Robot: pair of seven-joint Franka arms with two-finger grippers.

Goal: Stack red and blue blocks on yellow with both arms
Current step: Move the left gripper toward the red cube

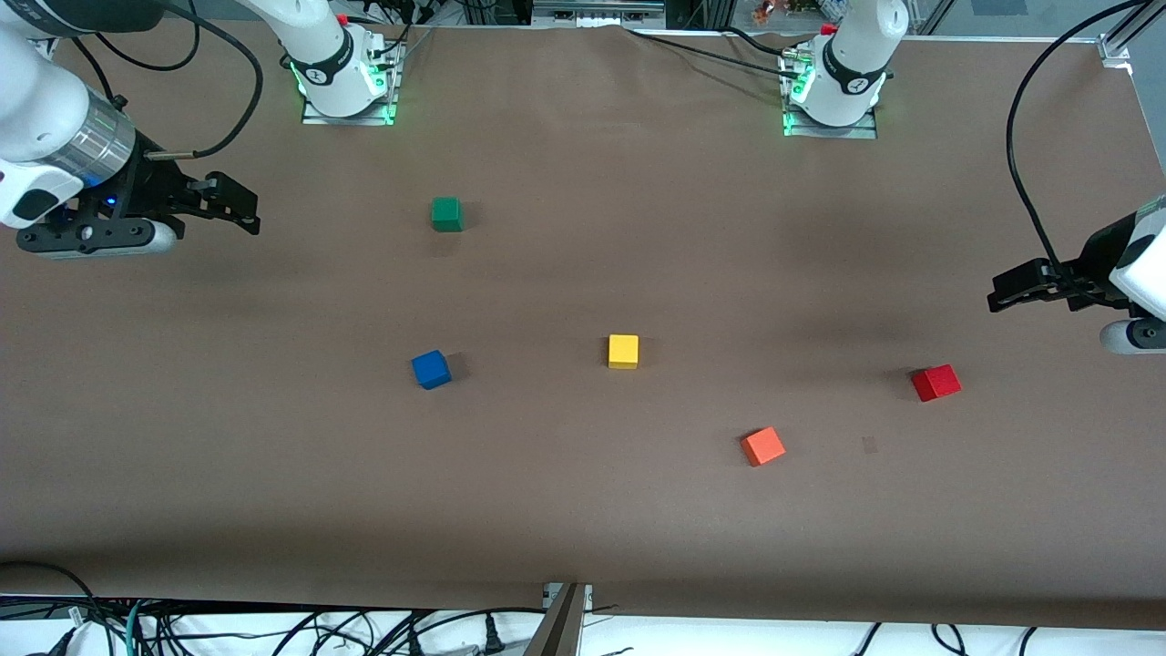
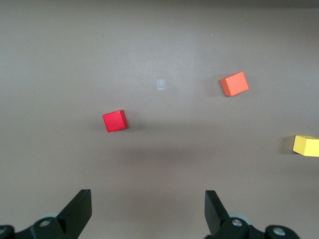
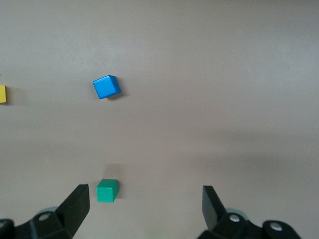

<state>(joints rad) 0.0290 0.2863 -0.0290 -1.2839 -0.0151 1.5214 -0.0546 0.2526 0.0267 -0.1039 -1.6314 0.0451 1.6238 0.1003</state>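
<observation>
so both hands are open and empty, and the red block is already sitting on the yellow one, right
Not quite. Both the left hand and the right hand are open and empty, but the red block is not on the yellow block. The front view shows it resting on the table, apart from the yellow block, toward the left arm's end.

Glossy white arms (image 1: 41, 100), black cables, black claws.
</observation>
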